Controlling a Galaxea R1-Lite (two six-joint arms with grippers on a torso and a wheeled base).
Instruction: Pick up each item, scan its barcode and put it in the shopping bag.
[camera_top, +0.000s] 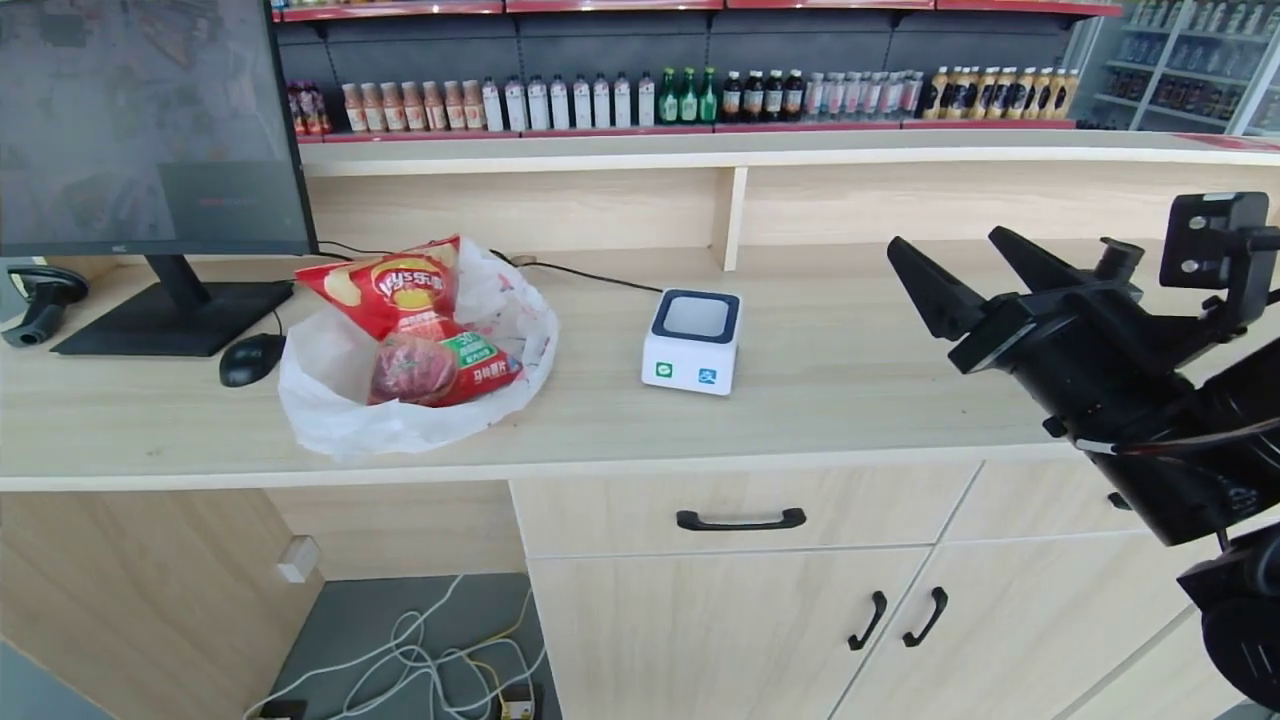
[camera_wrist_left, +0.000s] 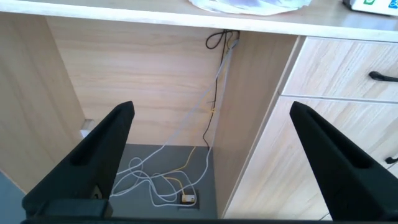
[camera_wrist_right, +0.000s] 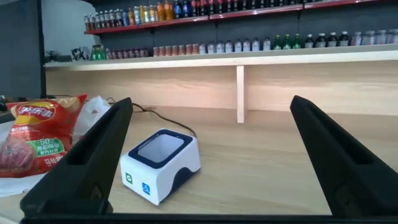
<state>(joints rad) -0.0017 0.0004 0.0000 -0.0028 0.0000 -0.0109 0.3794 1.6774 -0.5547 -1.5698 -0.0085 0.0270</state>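
- Shop counter (camera_top: 850, 400), bottle shelves (camera_top: 640, 100) behind.
- Shopping bag (camera_top: 320, 405) w/ snack packs (camera_top: 400, 300) left-centre; scanner (camera_top: 692, 340) near it.
- Right gripper (camera_top: 945, 240) over counter's right end: wide open, empty.
- Left gripper (camera_wrist_left: 211, 109) below counter edge: wide open, empty.

A light wooden counter (camera_top: 860, 395) with drawers (camera_top: 600, 515) and cupboard doors (camera_top: 720, 640) stands before shelves (camera_top: 800, 127) of bottles (camera_top: 600, 100); grey floor (camera_top: 335, 612) underneath

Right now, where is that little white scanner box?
In the head view the scanner box sits on the counter near its middle, to the right of the shopping bag and apart from it.
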